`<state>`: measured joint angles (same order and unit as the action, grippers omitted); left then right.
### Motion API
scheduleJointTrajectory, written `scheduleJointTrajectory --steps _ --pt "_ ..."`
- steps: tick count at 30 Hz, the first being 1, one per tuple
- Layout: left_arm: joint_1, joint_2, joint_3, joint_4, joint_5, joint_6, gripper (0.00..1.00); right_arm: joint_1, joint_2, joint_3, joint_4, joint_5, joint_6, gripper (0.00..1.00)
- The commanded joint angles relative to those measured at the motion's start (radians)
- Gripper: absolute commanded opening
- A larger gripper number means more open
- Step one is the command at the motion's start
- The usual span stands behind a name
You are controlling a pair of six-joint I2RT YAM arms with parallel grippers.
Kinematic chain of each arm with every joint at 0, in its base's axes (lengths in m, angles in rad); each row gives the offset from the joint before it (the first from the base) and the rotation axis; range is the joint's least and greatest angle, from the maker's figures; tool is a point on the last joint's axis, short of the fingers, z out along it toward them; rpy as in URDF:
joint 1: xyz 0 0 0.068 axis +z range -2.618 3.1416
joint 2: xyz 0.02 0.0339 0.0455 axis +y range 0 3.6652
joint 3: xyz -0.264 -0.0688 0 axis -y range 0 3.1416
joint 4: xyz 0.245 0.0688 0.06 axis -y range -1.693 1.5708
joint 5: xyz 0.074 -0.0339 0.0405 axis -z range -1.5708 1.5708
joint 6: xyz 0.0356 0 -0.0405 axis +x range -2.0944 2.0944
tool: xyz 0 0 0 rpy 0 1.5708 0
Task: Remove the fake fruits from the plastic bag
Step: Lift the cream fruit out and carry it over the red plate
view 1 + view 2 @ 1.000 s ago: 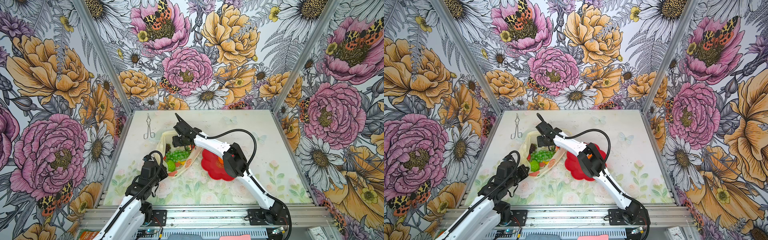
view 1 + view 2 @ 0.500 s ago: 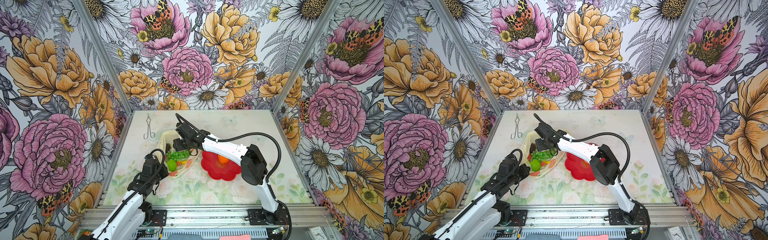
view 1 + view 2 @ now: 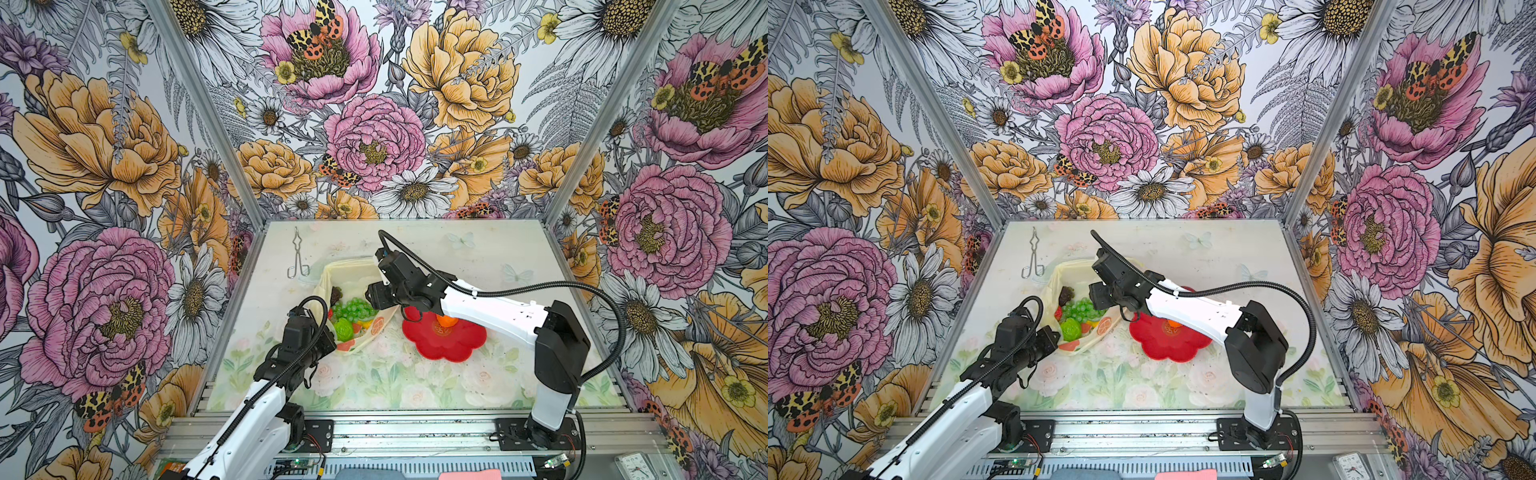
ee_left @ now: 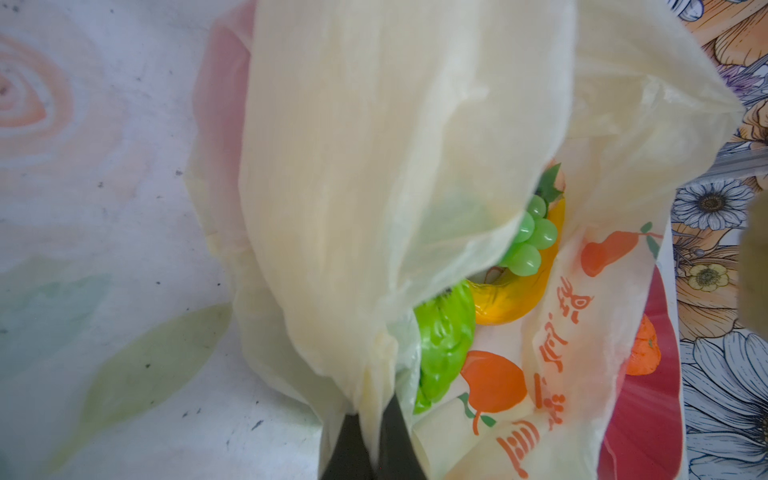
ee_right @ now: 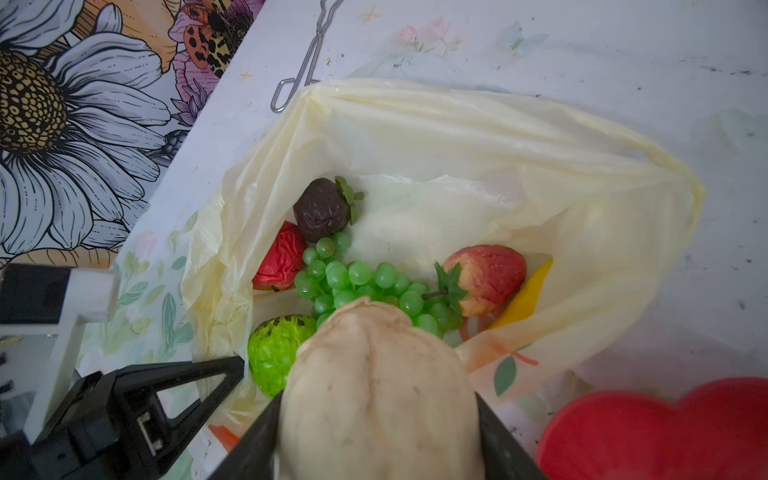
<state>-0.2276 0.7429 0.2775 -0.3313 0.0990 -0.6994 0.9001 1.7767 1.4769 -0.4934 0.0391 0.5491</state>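
Left hand (image 4: 371, 419) pinches plastic bag (image 5: 457, 137) rim, propping the mouth open. Right hand (image 5: 380, 411) grips cream bumpy piece (image 5: 365, 345) above it

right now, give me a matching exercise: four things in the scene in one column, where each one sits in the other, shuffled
1 cream bumpy fruit
2 orange
3 green grape bunch
4 metal tongs

A on the red flower-shaped plate
B lying on the table
C clamped in the jaws of the right gripper
D inside the plastic bag

Pairs: 1-C, 2-A, 3-D, 4-B
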Motion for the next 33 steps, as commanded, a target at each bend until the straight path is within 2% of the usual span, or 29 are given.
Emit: scheduleJointTrajectory --steps 1,10,16,24,33 --pt "0.011 0.009 0.024 0.024 0.028 0.023 0.01 0.003 -0.155 -0.086 0.044 0.082 -0.008 0.56" --pt "0.013 -0.023 0.007 0.022 0.021 0.011 0.01 -0.015 -0.435 -0.375 0.056 0.274 -0.011 0.54" --pt "0.013 -0.045 -0.002 0.018 0.008 0.001 0.01 -0.050 -0.543 -0.532 0.076 0.328 -0.010 0.54" --pt "0.014 -0.034 0.008 0.013 -0.002 0.005 0.01 -0.058 -0.477 -0.641 0.302 0.308 -0.010 0.53" --pt "0.017 -0.061 0.005 -0.004 -0.002 0.003 0.01 -0.053 -0.314 -0.722 0.600 0.227 -0.108 0.53"
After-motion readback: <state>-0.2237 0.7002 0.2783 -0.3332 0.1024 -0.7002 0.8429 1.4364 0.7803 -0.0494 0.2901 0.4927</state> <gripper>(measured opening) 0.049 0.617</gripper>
